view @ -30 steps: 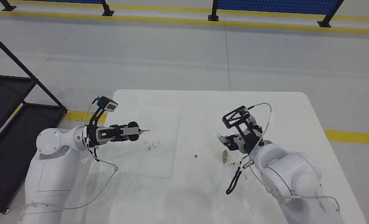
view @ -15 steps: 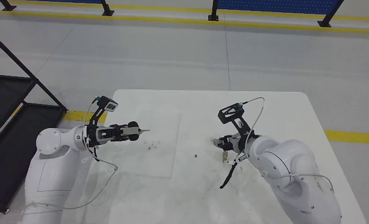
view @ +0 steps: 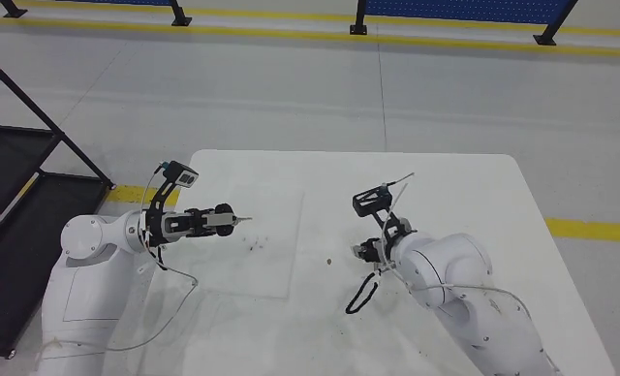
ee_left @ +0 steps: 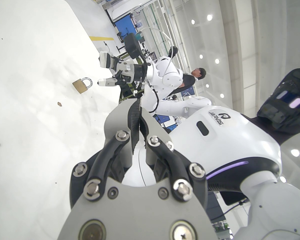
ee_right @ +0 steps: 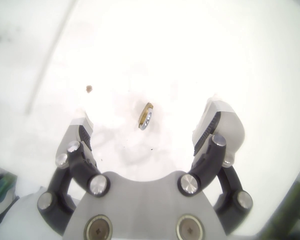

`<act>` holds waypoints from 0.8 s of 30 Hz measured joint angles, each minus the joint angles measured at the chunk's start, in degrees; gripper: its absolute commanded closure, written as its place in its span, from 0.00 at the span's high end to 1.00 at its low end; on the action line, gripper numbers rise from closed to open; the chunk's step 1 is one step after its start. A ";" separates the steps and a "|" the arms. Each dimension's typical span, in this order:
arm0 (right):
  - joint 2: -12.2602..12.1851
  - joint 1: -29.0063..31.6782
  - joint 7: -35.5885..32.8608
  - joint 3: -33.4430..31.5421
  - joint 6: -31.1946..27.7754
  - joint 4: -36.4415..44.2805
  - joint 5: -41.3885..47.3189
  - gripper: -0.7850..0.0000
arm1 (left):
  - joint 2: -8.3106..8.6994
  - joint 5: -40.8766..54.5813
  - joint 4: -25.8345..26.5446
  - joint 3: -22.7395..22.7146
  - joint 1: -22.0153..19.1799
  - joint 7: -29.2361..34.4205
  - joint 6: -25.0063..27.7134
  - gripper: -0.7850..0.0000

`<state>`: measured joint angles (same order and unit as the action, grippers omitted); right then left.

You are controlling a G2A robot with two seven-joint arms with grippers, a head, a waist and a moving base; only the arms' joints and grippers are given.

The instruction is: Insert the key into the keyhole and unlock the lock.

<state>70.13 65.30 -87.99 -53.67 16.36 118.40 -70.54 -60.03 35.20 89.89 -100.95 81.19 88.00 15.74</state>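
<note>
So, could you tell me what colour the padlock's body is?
The padlock body is brass gold, its shackle silver; the left wrist view shows it best.

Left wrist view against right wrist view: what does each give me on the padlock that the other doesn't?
Left wrist view: the padlock side-on, brass body and shackle distinct, standing upright on the table, with the right gripper open next to the shackle end; in front, the left gripper shut, its key hidden by the pads. Right wrist view: the padlock edge-on, centred in the gap between the open fingers, touching neither. Both: padlock, open right gripper, a brown speck on the table.
</note>
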 measured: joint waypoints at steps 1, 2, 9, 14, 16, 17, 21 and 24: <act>-0.01 -0.25 0.00 0.20 -0.04 -0.63 0.95 1.00 | 0.00 0.00 0.00 0.00 0.00 0.00 0.00 0.00; -0.09 -0.62 0.00 0.66 -0.07 -1.80 1.75 1.00 | 0.00 0.00 0.00 0.00 0.00 0.00 0.00 0.00; -0.58 -2.75 -0.01 2.76 -0.06 -5.67 4.47 1.00 | 0.00 0.00 0.00 0.00 0.00 0.00 0.00 0.00; -1.63 -3.81 -0.01 5.63 -0.06 -8.11 4.33 1.00 | 0.00 0.00 0.00 0.00 0.00 0.00 0.00 0.00; -2.16 -4.48 -0.01 7.00 -0.06 -8.91 4.11 1.00 | 0.00 0.00 0.00 0.00 0.00 0.00 0.00 0.00; -2.52 -5.04 -0.01 7.75 -0.06 -9.28 4.20 1.00 | 0.00 0.00 0.00 0.00 0.00 0.00 0.00 0.00; -3.60 -6.43 -0.01 8.62 -0.05 -10.17 5.08 1.00 | 0.00 0.00 0.00 0.00 0.00 0.00 0.00 0.00; -4.28 -6.65 -0.01 8.31 -0.05 -9.91 7.33 1.00 | 0.00 0.00 0.00 0.00 0.00 0.00 0.00 0.00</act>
<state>65.85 58.65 -88.00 -45.35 16.31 108.49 -63.22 -60.03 35.20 89.89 -100.95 81.19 88.00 15.74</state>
